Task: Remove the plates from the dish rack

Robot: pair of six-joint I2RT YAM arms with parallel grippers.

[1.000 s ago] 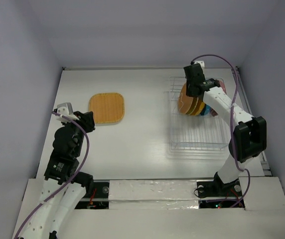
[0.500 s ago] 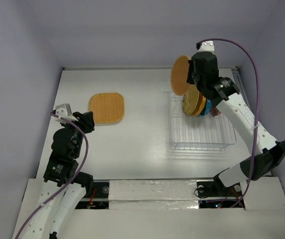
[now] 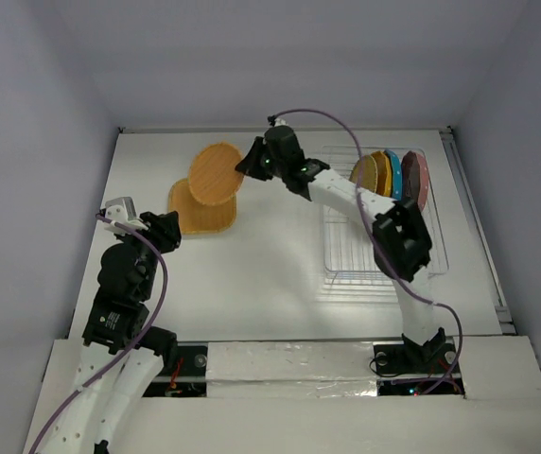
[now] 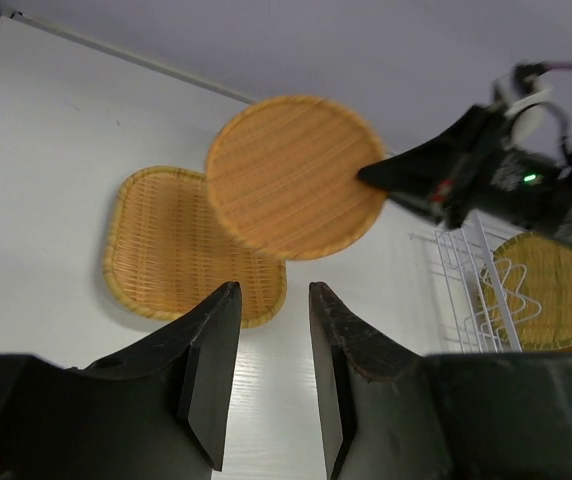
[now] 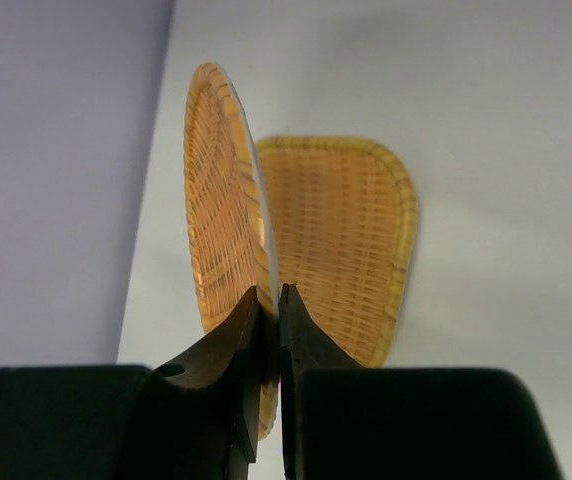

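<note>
My right gripper [image 3: 250, 163] is shut on the rim of a tan woven plate [image 3: 216, 173] and holds it on edge in the air, over a second tan woven plate [image 3: 200, 220] that lies flat on the table at the left. In the right wrist view the gripper [image 5: 268, 292] pinches the held plate [image 5: 221, 220] with the flat plate [image 5: 341, 240] behind it. The white wire dish rack [image 3: 384, 255] at the right holds a tan plate [image 3: 365, 172], an orange one [image 3: 382, 173], a blue one [image 3: 395, 175] and a dusty red one [image 3: 414, 180], all upright. My left gripper [image 3: 162, 230] is open and empty, just left of the flat plate.
The left wrist view shows its open gripper [image 4: 271, 290] above bare table, the held plate [image 4: 296, 175], the flat plate [image 4: 166, 245] and the rack's corner [image 4: 476, 290]. The right arm stretches across the table's far half. Grey walls close the back and sides.
My right arm has lifted the tan plate out of the rack and swung it left across the table to above the flat tan plate. The left arm has not moved.
</note>
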